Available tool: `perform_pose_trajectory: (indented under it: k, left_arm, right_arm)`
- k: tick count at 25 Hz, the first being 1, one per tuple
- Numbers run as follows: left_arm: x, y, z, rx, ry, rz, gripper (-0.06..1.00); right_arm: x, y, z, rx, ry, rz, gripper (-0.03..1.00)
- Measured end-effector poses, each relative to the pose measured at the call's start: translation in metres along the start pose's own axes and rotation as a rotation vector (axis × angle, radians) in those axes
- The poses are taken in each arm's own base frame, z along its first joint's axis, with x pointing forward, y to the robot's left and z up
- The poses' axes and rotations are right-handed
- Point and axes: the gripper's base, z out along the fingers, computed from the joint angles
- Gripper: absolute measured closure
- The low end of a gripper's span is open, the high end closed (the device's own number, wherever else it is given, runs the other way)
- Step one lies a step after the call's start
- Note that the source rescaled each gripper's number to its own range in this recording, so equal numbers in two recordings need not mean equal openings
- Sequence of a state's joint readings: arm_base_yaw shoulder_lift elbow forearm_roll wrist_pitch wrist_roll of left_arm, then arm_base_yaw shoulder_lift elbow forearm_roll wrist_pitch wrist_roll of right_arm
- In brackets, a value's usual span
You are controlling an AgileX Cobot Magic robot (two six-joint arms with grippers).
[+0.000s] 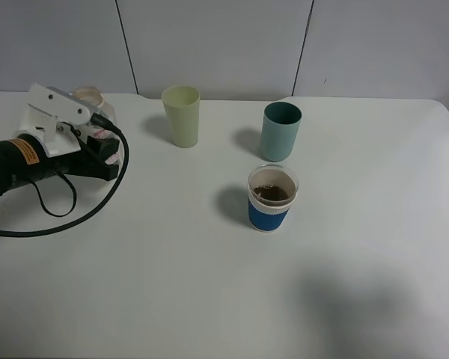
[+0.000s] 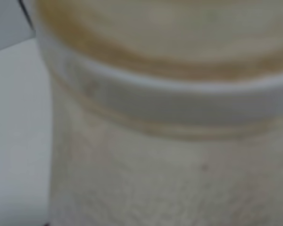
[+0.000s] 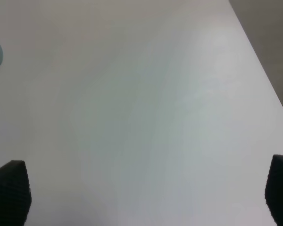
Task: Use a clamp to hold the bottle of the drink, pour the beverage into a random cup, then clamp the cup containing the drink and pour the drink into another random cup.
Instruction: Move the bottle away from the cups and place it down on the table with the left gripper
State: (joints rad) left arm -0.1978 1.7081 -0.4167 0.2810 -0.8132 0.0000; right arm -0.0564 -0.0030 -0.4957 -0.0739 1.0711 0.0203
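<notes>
White surface (image 1: 172,292) before grey wall panels. At its far left, the bottle of the drink (image 2: 170,165) fills the blurred left wrist view, apparently clamped in the closed left tool (image 1: 111,149). The blue-and-white cup (image 1: 272,200) holds brown drink at mid-surface, the teal cup (image 1: 280,132) just behind it and the yellow-green cup (image 1: 182,116) farther left. The right tool (image 3: 141,197) gapes wide, empty.

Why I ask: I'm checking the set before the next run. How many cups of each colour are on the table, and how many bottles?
Pale yellow-green cup: 1
Teal cup: 1
Blue-and-white cup: 1, with dark drink inside
Clear bottle: 1, only partly in view
Total: 4
</notes>
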Motion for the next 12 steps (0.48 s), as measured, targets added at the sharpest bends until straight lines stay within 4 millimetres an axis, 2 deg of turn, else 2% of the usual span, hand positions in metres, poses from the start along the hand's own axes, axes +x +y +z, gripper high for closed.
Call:
perform_pose_trajectory:
  k: [12]
  left_arm:
    - [0.025,-0.005,0.017,0.107,-0.052,-0.077,0.92]
  right_arm:
    - [0.000,0.000,0.000,0.000,0.000,0.000,-0.03]
